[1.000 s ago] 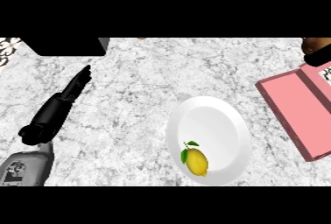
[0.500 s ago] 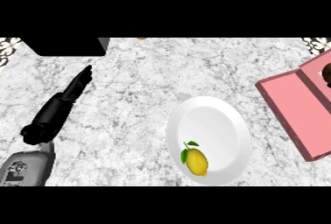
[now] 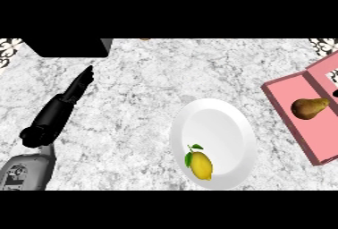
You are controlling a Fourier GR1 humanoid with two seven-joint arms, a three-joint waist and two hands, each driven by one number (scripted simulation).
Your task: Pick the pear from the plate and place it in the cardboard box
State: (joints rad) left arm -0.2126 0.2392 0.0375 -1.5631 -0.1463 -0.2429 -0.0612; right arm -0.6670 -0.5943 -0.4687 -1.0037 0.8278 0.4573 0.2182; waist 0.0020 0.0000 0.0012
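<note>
I see the worktop [image 3: 132,116] filling nearly the whole head view: a pale marble surface with grey veining. A strip of patterned tile [image 3: 9,46] shows at the far left corner and again at the far right corner. A black block [image 3: 69,47] sits against the far edge on the left.

Next in size is the pink cardboard box [image 3: 317,138], cut off by the right edge of the view, lying at an angle with its rim raised. The brown pear [image 3: 308,108] lies inside it, on the pink floor of the box, stem end pointing right.

The white plate [image 3: 214,134] rests on the worktop just left of the box, not touching it. On the plate's near part lies a yellow lemon [image 3: 200,165] with a green leaf.

My left forearm comes in from the lower left, and the left robot hand [image 3: 69,96] stretches away over the marble with fingers straight and together, holding nothing, well apart from the plate. I can find only a black tip of my right robot hand, at the right edge of the view.
</note>
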